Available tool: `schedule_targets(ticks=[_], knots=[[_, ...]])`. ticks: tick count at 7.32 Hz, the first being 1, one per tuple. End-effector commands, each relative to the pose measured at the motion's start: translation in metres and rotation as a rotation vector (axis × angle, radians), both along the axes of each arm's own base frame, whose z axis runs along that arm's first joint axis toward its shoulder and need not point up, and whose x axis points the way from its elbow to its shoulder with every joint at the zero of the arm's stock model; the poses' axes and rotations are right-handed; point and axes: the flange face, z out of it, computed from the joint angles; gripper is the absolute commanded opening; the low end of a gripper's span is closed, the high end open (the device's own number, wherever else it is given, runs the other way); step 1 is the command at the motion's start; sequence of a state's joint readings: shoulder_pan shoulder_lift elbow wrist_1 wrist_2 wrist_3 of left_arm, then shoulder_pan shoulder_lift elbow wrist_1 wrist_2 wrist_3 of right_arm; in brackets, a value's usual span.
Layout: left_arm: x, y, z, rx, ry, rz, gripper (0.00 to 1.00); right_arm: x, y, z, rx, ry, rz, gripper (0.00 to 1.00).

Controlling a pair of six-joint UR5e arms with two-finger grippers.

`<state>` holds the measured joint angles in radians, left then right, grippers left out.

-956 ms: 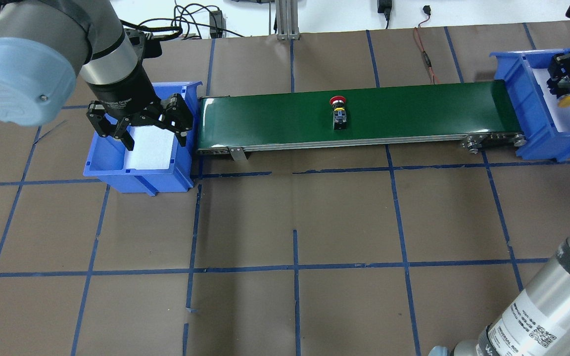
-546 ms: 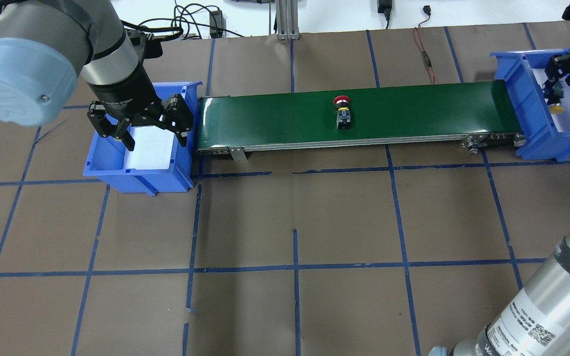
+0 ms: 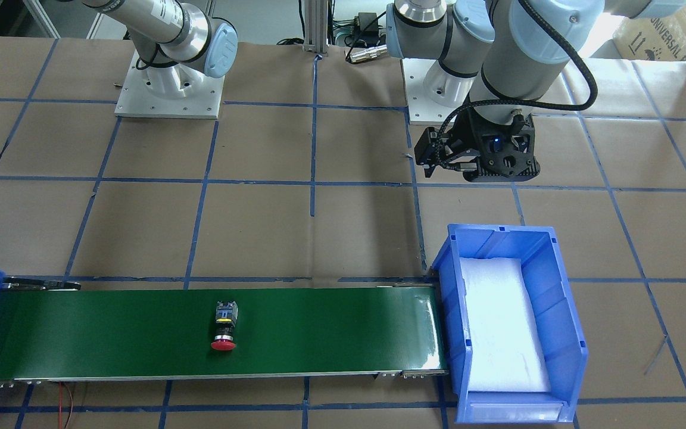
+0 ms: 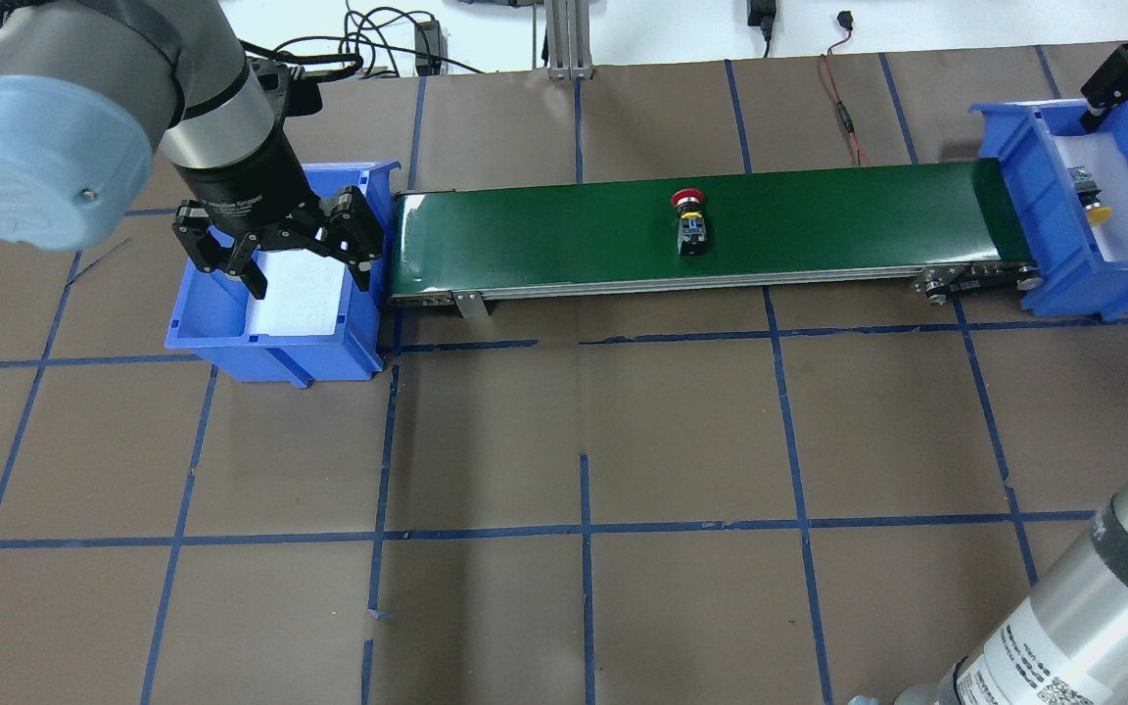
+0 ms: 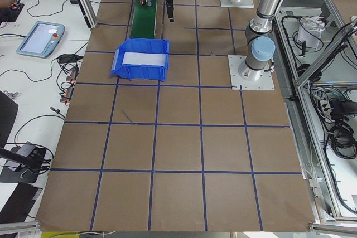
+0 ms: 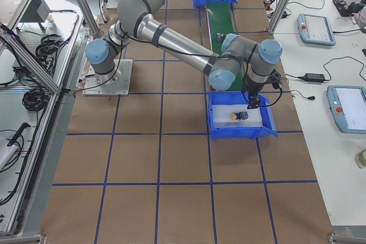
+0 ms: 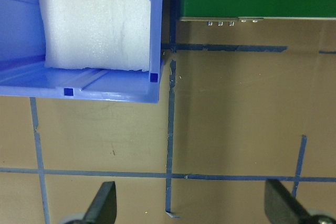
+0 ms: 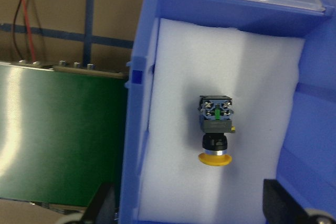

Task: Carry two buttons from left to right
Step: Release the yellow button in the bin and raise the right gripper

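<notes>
Showing the transfer half done, as I read it from my station. The green conveyor belt (image 4: 544,235) spans the middle of the overhead view. It runs from the left blue bin (image 4: 231,345) at mid-left, which holds no button, to the right blue bin (image 4: 1063,279) at the upper right edge.

The left gripper (image 4: 309,284) hangs over the tiles beside the left bin with its fingers spread and empty, placed as it was a second ago. The right gripper (image 8: 190,205) has its fingers spread wide with nothing between them. It has risen clear of the right bin; a second ago it was down inside, at the yellow cap.

The yellow-capped button (image 8: 215,129) now lies released on its side on the foam pad (image 8: 257,72), at the centre of the right wrist view, so one delivery is made. The red-capped button (image 4: 690,221) lies on the belt just right of centre, a little further right than in the earlier frame. I judge it must still reach the right bin.
</notes>
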<state>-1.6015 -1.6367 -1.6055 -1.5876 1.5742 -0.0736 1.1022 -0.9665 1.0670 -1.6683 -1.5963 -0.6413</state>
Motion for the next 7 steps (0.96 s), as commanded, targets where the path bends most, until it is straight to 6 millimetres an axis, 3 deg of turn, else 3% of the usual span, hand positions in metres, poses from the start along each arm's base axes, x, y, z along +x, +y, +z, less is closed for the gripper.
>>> schedule_targets(ticks=[1,4,6,7], knots=[[0.000,0.000,0.000,0.001,-0.001,0.000,1.00,0.089,0.002,0.035,-0.008,0.004,0.107,0.99],[0.000,0.000,0.000,0.001,-0.001,0.000,1.00,0.238,0.012,0.005,0.055,-0.022,0.213,0.99],[0.000,0.000,0.000,0.001,-0.001,0.000,1.00,0.299,0.018,0.000,0.042,-0.027,0.279,0.99],[0.000,0.000,0.000,-0.001,-0.001,0.000,1.00,0.340,0.018,-0.019,0.036,-0.017,0.261,0.99]])
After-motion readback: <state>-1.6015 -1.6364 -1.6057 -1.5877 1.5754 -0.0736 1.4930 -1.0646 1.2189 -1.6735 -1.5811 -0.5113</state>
